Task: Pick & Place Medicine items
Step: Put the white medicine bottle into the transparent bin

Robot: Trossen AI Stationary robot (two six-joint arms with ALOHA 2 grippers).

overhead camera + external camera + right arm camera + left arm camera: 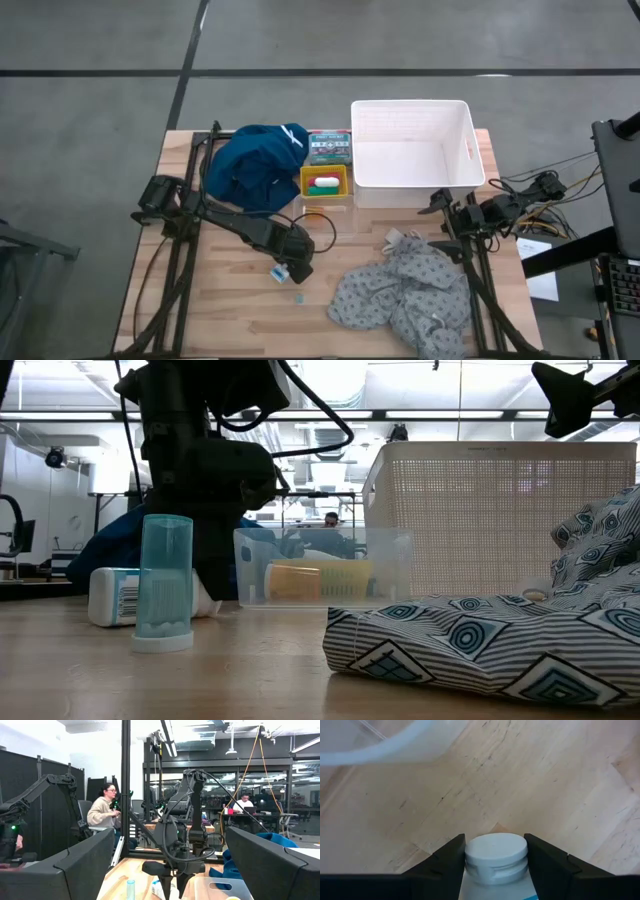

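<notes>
Your left pincer (495, 870) grips the white-and-blue bottle (496, 857) on the bench (240, 300). The teal tube (165, 582) is still loose; right pincer (170, 865) idles wide open.

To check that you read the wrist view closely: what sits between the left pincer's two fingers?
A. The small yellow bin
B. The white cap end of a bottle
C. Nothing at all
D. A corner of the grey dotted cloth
B: in the left wrist view the left pincer has a finger on each side of the white-capped bottle over the wooden table.
</notes>
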